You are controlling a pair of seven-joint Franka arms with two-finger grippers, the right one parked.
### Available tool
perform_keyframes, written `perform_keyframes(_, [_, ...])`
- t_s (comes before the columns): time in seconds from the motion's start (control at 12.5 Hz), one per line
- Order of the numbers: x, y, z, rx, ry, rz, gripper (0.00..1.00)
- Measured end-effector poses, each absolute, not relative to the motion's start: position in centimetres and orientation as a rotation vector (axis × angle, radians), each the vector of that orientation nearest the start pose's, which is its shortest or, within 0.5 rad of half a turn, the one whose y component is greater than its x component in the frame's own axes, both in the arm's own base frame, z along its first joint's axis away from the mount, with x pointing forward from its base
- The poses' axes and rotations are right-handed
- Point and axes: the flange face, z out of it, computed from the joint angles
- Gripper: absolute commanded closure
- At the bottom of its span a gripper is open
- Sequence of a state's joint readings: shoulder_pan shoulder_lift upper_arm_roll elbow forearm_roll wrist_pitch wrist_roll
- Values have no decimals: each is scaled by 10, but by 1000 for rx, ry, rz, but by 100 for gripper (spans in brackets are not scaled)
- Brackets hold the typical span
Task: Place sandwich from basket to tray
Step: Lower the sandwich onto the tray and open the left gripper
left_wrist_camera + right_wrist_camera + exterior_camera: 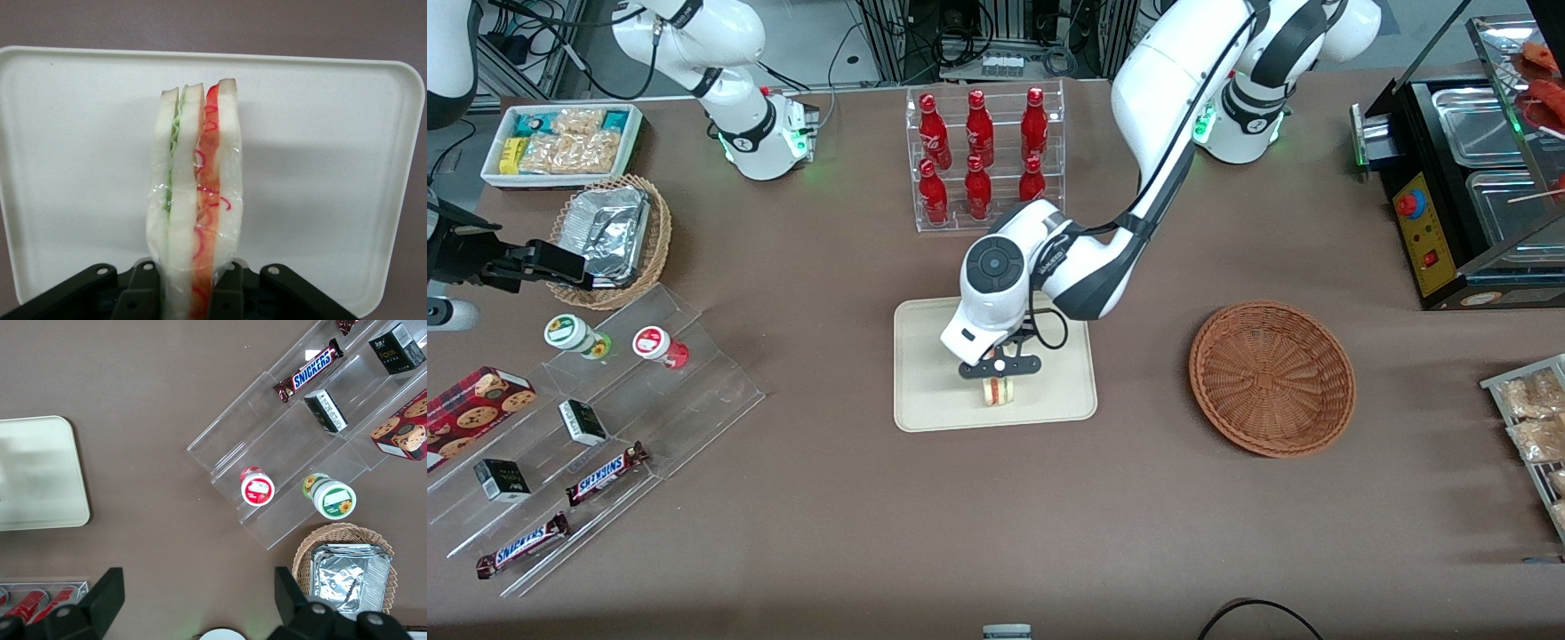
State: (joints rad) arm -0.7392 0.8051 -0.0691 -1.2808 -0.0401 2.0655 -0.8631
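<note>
Your left gripper (1000,378) is over the cream tray (925,400), its jaws clamped on the wrapped sandwich (1000,391), one dark finger (142,293) on each bread face. What the release turns on is the drop straight down: the wedge hangs out from the jaws with its long axis running away from the fingers, pointed end leading, and the tray surface lies directly under it (the wrist view shows tray (333,133) all around the sandwich (195,200)). You cannot tell from these views whether the tip already touches the tray. The reddish-brown basket (1272,378) sits empty, well apart toward the working arm's end.
</note>
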Motion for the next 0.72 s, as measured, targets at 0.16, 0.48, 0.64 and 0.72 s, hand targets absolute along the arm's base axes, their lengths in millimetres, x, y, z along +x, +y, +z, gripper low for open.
perform_keyframes(0.16, [521, -535, 257, -3170, -151, 134, 100])
perform_keyframes(0.48, [516, -534, 250, -3137, -142, 179, 100])
perform_keyframes(0.64, [511, -538, 249, -3134, -134, 182, 100])
perform_keyframes(0.72, [510, -539, 247, -3131, -135, 185, 100])
